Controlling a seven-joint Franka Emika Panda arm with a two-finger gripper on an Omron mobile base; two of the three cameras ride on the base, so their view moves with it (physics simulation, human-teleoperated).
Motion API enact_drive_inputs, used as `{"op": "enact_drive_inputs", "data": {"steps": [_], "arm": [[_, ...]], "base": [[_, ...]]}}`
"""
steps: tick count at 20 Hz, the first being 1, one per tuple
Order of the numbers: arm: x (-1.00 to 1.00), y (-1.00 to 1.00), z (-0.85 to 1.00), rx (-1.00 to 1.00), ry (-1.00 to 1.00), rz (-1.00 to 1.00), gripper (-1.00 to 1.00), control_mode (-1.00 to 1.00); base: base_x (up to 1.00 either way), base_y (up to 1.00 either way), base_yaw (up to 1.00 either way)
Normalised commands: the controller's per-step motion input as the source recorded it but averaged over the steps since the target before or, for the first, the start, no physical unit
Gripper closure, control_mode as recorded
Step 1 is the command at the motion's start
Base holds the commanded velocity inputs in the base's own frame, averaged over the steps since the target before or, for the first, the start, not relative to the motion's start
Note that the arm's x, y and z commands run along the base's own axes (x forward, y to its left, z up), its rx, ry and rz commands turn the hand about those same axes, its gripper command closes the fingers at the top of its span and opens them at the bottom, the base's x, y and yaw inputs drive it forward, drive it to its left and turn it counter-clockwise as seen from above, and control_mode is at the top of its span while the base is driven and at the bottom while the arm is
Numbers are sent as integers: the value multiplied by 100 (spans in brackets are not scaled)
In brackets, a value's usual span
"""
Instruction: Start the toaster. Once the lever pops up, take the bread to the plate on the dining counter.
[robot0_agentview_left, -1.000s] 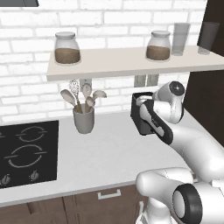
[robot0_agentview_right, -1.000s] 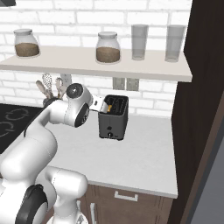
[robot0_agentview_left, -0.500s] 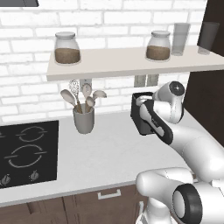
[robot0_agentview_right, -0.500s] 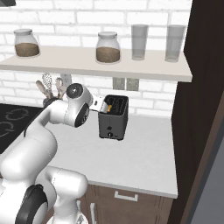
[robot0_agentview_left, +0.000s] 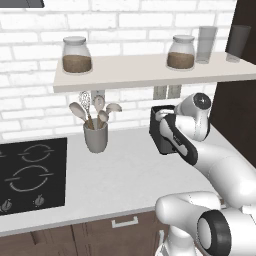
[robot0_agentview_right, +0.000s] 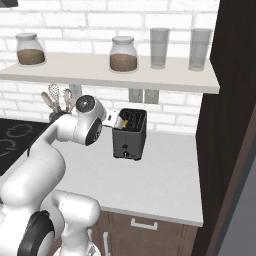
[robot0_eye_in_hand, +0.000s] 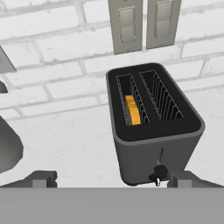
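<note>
A: Jaws: item status? Spread wide, nothing held; gripper is hung just before the toaster, w/ lever knob near the right fingertip.

B: Bread: logged upright in left slot. Toaster is stood on white tabletop by brick wall, under shelf.

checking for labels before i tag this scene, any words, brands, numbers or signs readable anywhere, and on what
None: no readable text on anything.
The toaster is plain, with only an unmarked lever.
The shelf jars have no labels.
The hob has only ring outlines and unmarked knobs.
The wall sockets are blank.
</note>
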Motion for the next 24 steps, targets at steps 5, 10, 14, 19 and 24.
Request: {"op": "enact_drive_inputs", "data": {"steps": [5, 10, 14, 19, 24], "arm": [[0, 0, 0, 0, 0, 0, -100, -100], [0, 0, 0, 0, 0, 0, -100, -100], [0, 0, 0, 0, 0, 0, -100, -100], [0, 0, 0, 0, 0, 0, -100, -100], [0, 0, 0, 0, 0, 0, -100, -100]], "base": [[0, 0, 0], [0, 0, 0], [0, 0, 0], [0, 0, 0], [0, 0, 0]]}}
